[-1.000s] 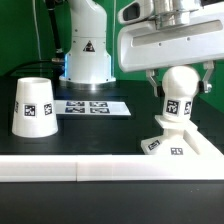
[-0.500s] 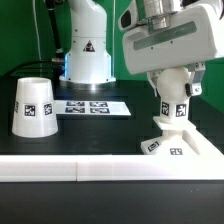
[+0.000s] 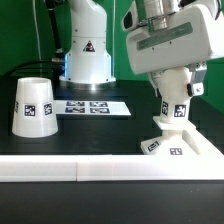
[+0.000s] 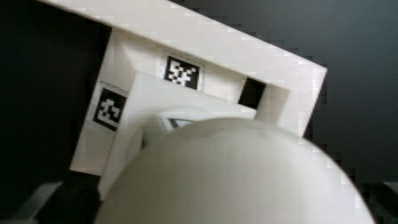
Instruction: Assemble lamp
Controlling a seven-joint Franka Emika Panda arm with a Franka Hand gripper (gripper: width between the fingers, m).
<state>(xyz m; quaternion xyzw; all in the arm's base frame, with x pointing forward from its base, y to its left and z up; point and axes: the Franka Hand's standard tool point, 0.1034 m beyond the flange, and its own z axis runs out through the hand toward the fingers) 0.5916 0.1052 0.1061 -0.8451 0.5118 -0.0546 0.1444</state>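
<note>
The white ball-shaped bulb (image 3: pixel 176 100) stands upright with its neck in the top of the low pyramid-like base (image 3: pixel 181 142), at the exterior view's right. My gripper (image 3: pixel 176 92) is down over the bulb, with its fingers opening at the bulb's sides. The bulb's top is hidden behind the gripper body. In the wrist view the bulb (image 4: pixel 231 170) fills the foreground, with the tagged base (image 4: pixel 151 95) beyond it. The tapered shade (image 3: pixel 33 105) stands alone on the table at the exterior view's left, far from the gripper.
The marker board (image 3: pixel 92 107) lies flat between the shade and the base. A long white rail (image 3: pixel 100 170) runs along the table's front, with another at the right beside the base (image 4: pixel 231 35). The arm's pedestal (image 3: pixel 86 55) stands at the back.
My gripper has stayed down over the bulb and its fingers have opened wider at its sides. Over the last half second it has hardly moved. The shade and base have not moved.
</note>
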